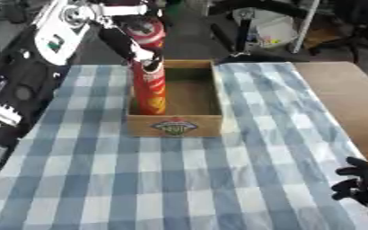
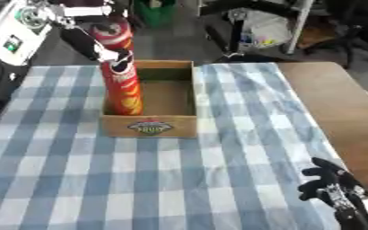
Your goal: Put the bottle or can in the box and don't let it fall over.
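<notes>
Upright inside the wooden box (image 1: 189,126), we find the tall red cylindrical crisp can (image 1: 149,92) held close to the box's left wall, its smooth printed side showing yellow at the base. Our left hand (image 1: 138,50) is at the can's top: dark fingers are curled round the upper end and hold it from the side. A red round part with a pale ring is the can's own top end, just above that hand.

We note that the box is an open rectangular crate of plain light wood, with an oval printed label on its front panel. It rests on a blue-and-white checked cloth (image 1: 179,179) that covers most of the table; bare brown tabletop (image 1: 344,99) shows along the right side.

Our right hand (image 2: 328,182) shows at the lower right corner, black fingers relaxed and spread, well apart from the box and touching nothing we can see.

Beyond the far edge we see a grey floor, metal stands and dark equipment.
</notes>
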Controlling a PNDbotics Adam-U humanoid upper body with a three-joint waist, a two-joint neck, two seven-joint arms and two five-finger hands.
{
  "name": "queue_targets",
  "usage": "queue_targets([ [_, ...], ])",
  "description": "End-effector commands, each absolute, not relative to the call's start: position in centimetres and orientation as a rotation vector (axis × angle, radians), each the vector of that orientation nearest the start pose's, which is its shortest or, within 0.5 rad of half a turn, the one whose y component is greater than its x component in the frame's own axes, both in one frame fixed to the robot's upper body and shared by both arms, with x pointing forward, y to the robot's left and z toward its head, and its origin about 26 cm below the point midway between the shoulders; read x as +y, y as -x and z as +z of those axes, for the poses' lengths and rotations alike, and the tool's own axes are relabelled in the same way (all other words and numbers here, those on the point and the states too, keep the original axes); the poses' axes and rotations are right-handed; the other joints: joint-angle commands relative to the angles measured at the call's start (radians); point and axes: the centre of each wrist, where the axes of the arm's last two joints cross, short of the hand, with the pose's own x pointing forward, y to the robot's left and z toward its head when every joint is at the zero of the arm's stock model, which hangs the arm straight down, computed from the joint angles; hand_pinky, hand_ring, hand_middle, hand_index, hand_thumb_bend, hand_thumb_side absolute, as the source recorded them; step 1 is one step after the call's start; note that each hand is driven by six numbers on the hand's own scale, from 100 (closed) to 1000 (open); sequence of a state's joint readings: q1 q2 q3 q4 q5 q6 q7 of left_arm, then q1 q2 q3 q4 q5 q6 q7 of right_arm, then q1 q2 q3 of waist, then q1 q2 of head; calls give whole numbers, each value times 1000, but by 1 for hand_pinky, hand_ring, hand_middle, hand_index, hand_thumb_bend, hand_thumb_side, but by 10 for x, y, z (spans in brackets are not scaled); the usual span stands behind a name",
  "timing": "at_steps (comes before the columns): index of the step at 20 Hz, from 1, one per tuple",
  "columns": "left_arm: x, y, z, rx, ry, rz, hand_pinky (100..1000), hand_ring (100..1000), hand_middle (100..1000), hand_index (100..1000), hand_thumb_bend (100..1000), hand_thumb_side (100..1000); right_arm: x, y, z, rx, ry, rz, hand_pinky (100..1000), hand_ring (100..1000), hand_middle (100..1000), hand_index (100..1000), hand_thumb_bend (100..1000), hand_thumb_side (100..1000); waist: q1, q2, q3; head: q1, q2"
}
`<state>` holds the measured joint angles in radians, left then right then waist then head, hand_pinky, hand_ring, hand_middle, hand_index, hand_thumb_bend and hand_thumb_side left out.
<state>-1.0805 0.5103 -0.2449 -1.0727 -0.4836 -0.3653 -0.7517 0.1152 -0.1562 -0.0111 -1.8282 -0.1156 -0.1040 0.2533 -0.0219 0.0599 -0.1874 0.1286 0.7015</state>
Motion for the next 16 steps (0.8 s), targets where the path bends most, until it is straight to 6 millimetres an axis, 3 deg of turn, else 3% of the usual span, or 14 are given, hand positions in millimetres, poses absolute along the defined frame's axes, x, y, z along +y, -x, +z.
queue_targets([
  [1, 248, -468, 301, -1554, -469, -2019, 719, 770, 796, 911, 238, 466, -285, -246, 42, -1822, -119, 286, 527, 578, 660, 847, 100, 648, 0, -7, 3, -6, -2],
  [5, 255, -467, 301, -1563, -484, -2017, 825, 843, 838, 922, 352, 584, -286, -246, 42, -1821, -113, 286, 527, 578, 660, 847, 100, 648, 0, -7, 7, -11, -4],
  [8, 260, -466, 303, -1570, -504, -2008, 856, 868, 859, 927, 407, 631, -286, -245, 42, -1821, -108, 288, 527, 578, 660, 847, 100, 646, 0, -7, 10, -14, -5],
  [16, 285, -449, 326, -1730, -559, -1894, 840, 837, 839, 920, 353, 602, -288, -245, 41, -1817, -92, 287, 527, 578, 660, 847, 100, 646, 3, -7, 24, -31, -16],
])
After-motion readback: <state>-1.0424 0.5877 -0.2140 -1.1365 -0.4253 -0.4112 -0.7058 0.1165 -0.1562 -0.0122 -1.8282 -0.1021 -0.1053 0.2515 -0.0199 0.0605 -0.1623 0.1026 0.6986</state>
